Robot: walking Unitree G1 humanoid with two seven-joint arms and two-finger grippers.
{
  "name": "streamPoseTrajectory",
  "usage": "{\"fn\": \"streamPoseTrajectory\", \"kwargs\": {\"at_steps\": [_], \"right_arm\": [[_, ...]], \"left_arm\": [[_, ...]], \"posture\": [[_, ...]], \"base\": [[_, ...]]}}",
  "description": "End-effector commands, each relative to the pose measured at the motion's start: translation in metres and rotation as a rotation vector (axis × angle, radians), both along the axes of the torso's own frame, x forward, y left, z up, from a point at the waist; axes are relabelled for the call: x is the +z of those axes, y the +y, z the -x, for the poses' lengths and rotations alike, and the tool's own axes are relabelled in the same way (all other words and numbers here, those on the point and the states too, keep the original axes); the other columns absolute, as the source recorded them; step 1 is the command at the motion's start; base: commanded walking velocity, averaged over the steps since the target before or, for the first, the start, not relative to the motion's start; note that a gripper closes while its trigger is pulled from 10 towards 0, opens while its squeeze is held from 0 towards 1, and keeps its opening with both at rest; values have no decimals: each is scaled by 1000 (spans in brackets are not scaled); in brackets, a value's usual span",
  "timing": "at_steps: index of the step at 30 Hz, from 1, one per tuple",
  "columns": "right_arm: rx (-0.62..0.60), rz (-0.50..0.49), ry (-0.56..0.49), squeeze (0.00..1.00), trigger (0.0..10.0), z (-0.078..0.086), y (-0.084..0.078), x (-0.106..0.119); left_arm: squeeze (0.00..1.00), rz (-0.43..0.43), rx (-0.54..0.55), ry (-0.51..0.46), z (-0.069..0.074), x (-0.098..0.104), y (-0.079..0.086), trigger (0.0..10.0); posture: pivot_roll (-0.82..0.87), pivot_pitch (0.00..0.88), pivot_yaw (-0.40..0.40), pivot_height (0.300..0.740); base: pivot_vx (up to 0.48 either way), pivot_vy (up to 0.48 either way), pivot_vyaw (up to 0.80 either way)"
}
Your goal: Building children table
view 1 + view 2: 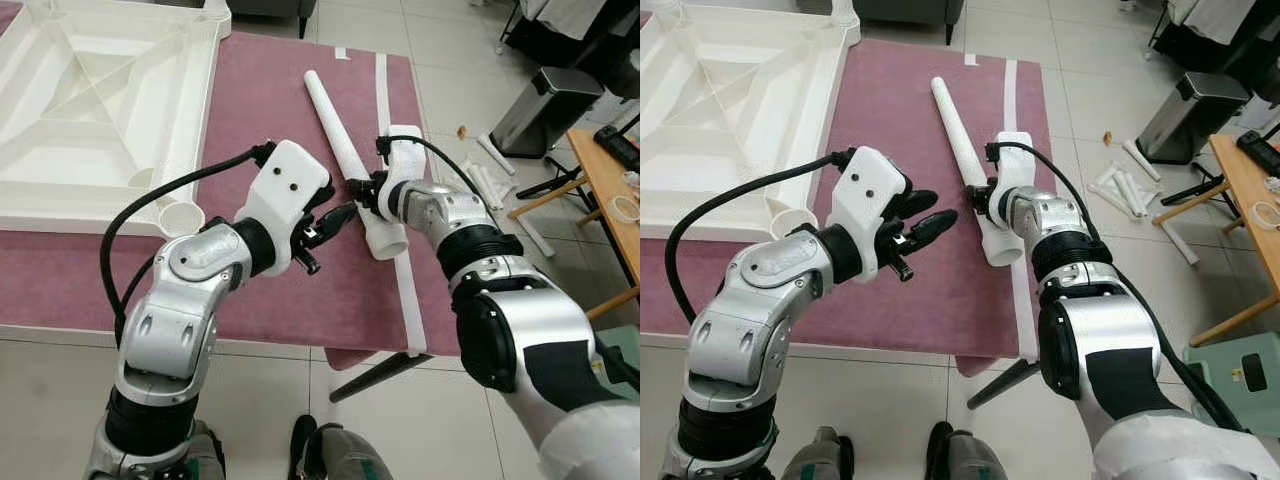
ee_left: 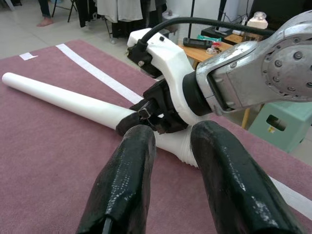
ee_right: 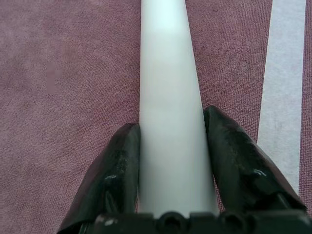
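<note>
The left gripper [image 1: 925,228] is held just above the mauve mat [image 1: 270,110], its two fingers [image 2: 124,180] spread with nothing between them, pointed at the thick end of the white table leg [image 3: 168,97]. That leg is laid flat on the mat and is pinched near its thick end between the fingers of the right gripper [image 3: 170,161]. Farther off, at the mat's left, the upturned white tabletop [image 1: 90,100] is seen.

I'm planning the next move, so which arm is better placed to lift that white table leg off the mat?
Right. The right gripper already has a finger on each side of the white table leg, while the left gripper hovers open beside it, touching nothing.
</note>
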State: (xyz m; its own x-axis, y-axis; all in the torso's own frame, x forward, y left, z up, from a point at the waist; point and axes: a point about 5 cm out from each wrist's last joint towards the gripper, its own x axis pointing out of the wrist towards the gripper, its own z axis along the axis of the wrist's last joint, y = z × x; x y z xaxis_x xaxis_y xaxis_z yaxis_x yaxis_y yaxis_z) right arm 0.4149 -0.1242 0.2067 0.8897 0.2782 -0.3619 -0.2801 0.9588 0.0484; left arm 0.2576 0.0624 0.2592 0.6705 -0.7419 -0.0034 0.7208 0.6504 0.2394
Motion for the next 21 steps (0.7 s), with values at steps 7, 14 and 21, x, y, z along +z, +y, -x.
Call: {"fn": "streamPoseTrajectory", "kwargs": {"at_steps": [7, 14, 21], "right_arm": [[14, -114, 16, 0, 0, 0, 3, -2], [165, -259, -273, 0, 10000, 9, 9, 53], [239, -273, -485, 0, 10000, 32, 6, 80]], "left_arm": [[0, 29, 157, -8, -6, 4, 7, 10000], [0, 144, 254, -11, -14, 17, 22, 10000], [0, 253, 300, -16, -24, 34, 43, 10000]], "posture": [[152, 225, -83, 740], [150, 214, -83, 740], [140, 192, -76, 740]], "base": [[0, 0, 0], [0, 0, 0], [0, 0, 0]]}}
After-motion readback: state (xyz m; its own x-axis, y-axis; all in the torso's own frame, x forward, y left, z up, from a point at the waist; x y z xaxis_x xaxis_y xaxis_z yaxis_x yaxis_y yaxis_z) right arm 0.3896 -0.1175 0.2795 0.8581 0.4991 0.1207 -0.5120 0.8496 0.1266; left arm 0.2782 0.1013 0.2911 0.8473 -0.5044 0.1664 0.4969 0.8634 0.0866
